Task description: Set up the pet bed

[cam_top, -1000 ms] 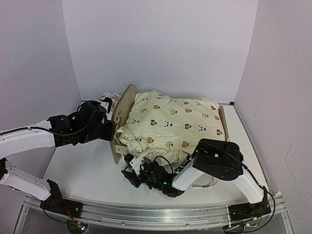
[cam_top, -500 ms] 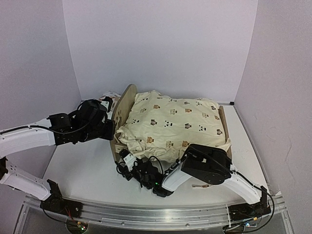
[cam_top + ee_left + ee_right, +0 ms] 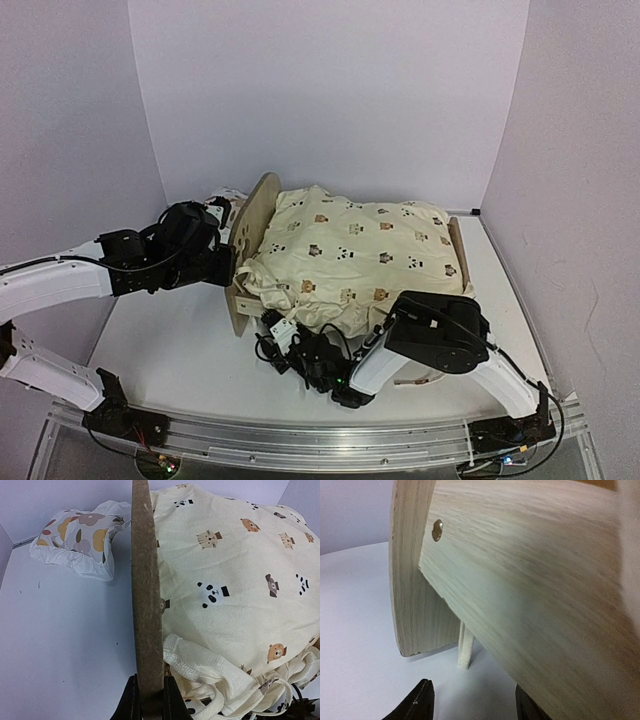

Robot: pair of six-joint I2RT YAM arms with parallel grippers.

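The pet bed (image 3: pixel 255 225) stands mid-table, a plywood frame with a rounded end board on the left. A cream animal-print quilt (image 3: pixel 360 250) is heaped over it and hides the base. My left gripper (image 3: pixel 228 265) is shut on the upper edge of that end board (image 3: pixel 145 605), one black finger on each face, gripper (image 3: pixel 148 702). My right gripper (image 3: pixel 272 335) is low on the table at the bed's front left corner. In the right wrist view it (image 3: pixel 472 705) is open, empty, facing the side rail (image 3: pixel 545 605) and end board (image 3: pixel 415 580).
A small leaf-print pillow (image 3: pixel 80 535) lies on the table behind the left end board, also seen as the pillow (image 3: pixel 222 198). The quilt's ruffled edge (image 3: pixel 210 680) hangs over the bed's front side. The far end board (image 3: pixel 458 245) stands near the right wall.
My right gripper swung left along the table, then came back right and closer to the bed's front corner. The left gripper has kept its hold on the end board.
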